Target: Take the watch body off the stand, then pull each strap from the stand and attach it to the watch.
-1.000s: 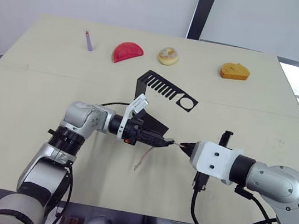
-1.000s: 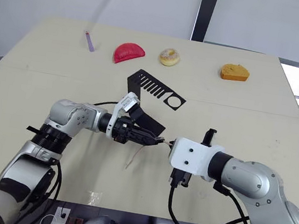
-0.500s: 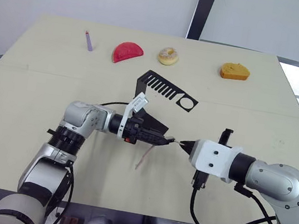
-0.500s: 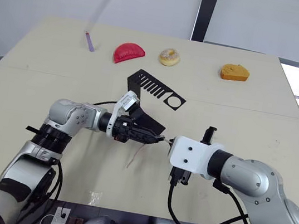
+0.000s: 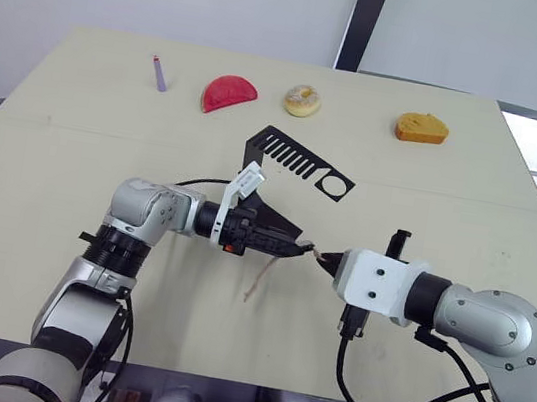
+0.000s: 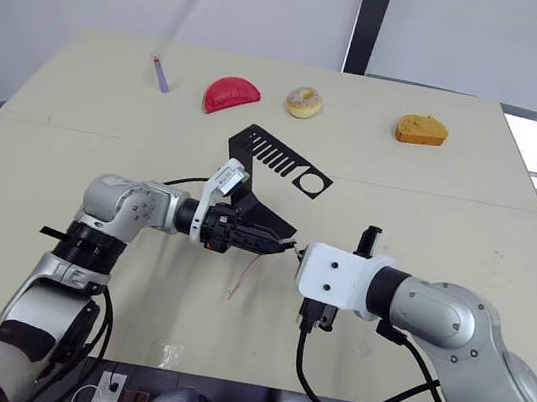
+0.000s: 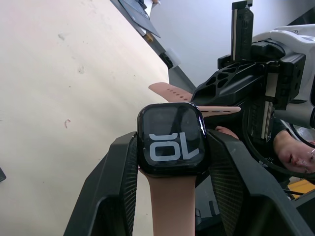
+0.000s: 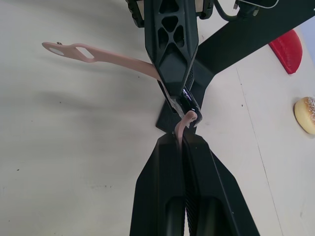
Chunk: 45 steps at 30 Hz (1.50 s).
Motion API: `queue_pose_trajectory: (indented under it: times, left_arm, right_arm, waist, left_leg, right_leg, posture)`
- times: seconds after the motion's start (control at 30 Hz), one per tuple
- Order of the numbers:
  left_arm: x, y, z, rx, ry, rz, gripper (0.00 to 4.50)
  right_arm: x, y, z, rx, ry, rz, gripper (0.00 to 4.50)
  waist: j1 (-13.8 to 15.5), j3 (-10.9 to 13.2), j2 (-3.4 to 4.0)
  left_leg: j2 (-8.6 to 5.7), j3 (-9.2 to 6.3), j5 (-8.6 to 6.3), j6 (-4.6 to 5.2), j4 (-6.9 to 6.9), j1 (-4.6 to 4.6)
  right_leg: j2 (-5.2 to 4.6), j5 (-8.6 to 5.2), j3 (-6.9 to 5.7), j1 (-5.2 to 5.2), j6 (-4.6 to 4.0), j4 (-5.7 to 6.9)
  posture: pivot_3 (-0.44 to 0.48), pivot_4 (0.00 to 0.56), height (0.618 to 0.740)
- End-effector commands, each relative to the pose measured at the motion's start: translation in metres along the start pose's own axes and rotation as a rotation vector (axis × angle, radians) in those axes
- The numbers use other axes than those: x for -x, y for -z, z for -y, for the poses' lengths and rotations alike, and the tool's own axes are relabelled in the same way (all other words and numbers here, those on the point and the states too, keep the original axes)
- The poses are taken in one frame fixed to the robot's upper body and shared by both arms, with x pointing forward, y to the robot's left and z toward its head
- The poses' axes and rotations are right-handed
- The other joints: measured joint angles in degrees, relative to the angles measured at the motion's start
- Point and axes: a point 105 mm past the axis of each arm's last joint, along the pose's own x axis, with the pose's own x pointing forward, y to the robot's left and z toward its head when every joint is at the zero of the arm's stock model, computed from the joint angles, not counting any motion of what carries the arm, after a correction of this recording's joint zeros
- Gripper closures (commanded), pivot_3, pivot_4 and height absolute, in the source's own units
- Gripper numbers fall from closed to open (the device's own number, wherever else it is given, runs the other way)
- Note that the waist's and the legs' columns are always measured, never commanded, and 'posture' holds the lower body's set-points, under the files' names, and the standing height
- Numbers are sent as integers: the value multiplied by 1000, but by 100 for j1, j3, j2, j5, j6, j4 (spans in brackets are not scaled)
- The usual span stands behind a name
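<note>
Pale beige bench [image 5: 72,162] with a grey wall behind it, and both arms meet over the near middle. Left hand [image 7: 171,162] has its two black fingers closed on the sides of the small black rounded-square watch body [image 7: 172,139], dark screen with light digits facing the wrist camera. One thin pink-beige strap [image 7: 172,209] is already on the watch and runs down between those fingers; from the head view it dangles toward the bench as a pale strip [image 5: 259,283].

Right hand [image 8: 184,140] comes in from the opposite side, fingers pinched tight on the second pink-beige strap [image 8: 183,127]. Besides its holed tail, only its short curled end sticks out, right up against the edge of the watch body. Can't tell if it's actually seated in the slot.

Black bent sheet-metal stand [image 5: 300,161] with the comb slots and round hole sits just behind the hands, nothing hanging on it.

Along the far edge of the bench: a purple stick [image 5: 158,73], a red half-round slice [image 5: 228,93], a sprinkled doughnut [image 5: 302,100] and an orange chunk of bread [image 5: 421,129], all well apart from the action.
</note>
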Motion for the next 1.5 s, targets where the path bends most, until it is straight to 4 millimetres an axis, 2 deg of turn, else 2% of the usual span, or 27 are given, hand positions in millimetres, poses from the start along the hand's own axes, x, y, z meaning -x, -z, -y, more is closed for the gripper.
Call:
queue_pose_trajectory:
  times: [0.03, 0.27, 1.5]
  left_arm:
    - [-7, 0, 14, -32, 79, -13, 2900]
    - [-4, 1, 13, -31, 67, -14, 2900]
    - [-13, -7, 17, 4, 46, 5, 2900]
  right_arm:
    - [4, -6, 8, 44, 38, 10, 4500]
    - [6, -3, 8, 52, 33, -2, 4500]
    - [3, -1, 2, 90, 0, -6, 4500]
  waist:
    - [-1, 0, 0]
    - [-1, 0, 0]
    - [-1, 0, 0]
  left_leg:
    - [0, 0, 0, 0, 0, 0]
    - [0, 0, 0, 0, 0, 0]
    - [0, 0, 0, 0, 0, 1]
  right_leg:
    - [0, 0, 0, 0, 0, 0]
    - [0, 0, 0, 0, 0, 0]
    - [0, 0, 0, 0, 0, 1]
  posture:
    - [0, 150, 737]
    - [0, 150, 737]
    - [0, 150, 737]
